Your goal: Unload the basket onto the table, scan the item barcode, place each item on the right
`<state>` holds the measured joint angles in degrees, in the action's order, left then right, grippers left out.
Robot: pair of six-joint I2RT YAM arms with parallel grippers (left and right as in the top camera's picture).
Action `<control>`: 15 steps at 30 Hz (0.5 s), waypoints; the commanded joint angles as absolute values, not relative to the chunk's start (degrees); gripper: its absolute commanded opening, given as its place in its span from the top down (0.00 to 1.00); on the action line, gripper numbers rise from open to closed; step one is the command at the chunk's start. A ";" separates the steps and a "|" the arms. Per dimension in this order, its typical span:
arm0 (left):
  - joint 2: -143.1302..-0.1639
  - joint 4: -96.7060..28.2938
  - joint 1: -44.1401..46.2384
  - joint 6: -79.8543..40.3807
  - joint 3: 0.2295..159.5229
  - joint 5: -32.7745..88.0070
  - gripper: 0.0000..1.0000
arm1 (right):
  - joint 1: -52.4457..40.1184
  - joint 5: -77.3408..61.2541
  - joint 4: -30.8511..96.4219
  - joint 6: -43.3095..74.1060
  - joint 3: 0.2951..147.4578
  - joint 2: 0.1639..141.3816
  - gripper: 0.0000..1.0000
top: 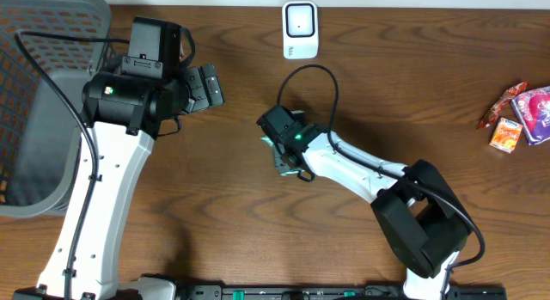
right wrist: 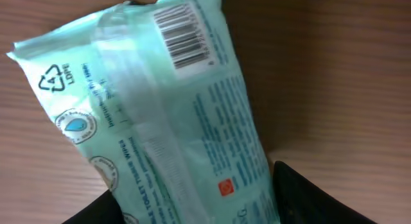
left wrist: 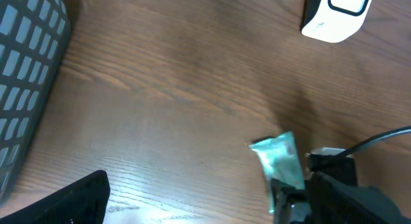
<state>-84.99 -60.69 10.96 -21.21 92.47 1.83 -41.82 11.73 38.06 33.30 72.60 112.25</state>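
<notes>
Your wipes pack [right wrist: 167, 108] is a soft pale-green pouch with teal print, a recycling triangle near one corner and a clear seam running along its length. Its barcode [right wrist: 186, 34] faces up near the pack's far end, black bars on white. You'll find the pack mid-table, well apart from the white scanner [top: 300, 29], which sits at the far edge of the table [top: 241, 205].

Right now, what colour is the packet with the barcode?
The packet is mint green; right wrist view shows it best.
</notes>
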 commanded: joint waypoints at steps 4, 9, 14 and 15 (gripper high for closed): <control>-85.23 -60.84 10.79 -21.54 92.49 1.98 0.02 | -40.82 22.85 44.69 30.74 75.42 108.44 0.39; -85.23 -60.86 10.79 -21.54 92.49 1.98 0.02 | -42.72 22.83 45.43 24.56 78.15 106.85 0.37; -85.23 -60.84 10.79 -21.54 92.49 1.96 0.02 | -45.43 22.17 44.34 14.72 78.67 107.15 0.37; -85.23 -60.84 10.79 -21.54 92.49 1.96 0.02 | -45.95 22.24 44.36 12.91 78.56 107.48 0.37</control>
<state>-84.99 -60.66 10.96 -21.21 92.47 1.83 -44.14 21.19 44.25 21.34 78.13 107.63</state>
